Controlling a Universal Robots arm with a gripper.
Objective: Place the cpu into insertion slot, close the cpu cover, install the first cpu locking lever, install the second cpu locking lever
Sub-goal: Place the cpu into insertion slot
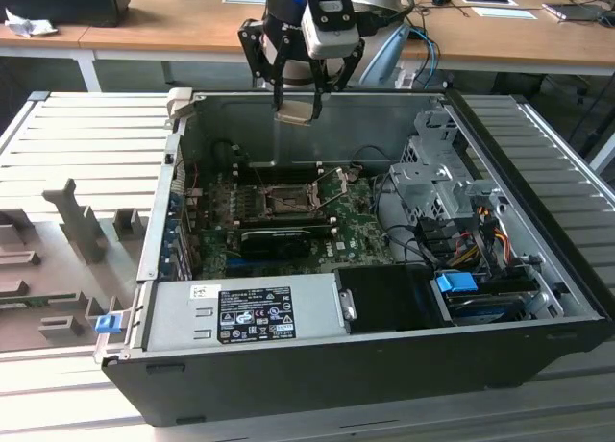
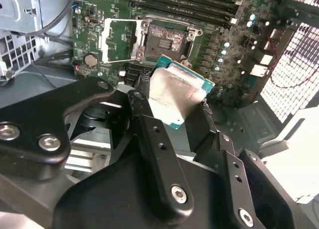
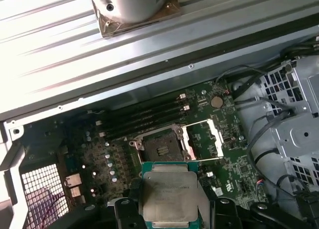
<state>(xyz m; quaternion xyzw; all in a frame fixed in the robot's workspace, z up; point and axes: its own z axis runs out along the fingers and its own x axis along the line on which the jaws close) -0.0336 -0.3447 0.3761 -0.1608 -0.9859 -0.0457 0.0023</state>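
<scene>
Black claw high over the open computer case, pinching the chip between its fingers. Grey metal top of the chip plain to see in both wrist views, with a thin green rim round it. Held up in the air, touching nothing but the claw, well above the green board.

Down on that board, the socket lying bare and dark inside its silver frame. Right beside the socket, the cover swung open on its hinge, a thin silver plate with a square window. Long black memory slots in a row near the socket.

Round the board, grey case walls, black wires, and a metal cage toward the exterior view's right. Closer to the camera in the exterior view, a grey power box with a label on top. Under the case, a ridged grey surface.
</scene>
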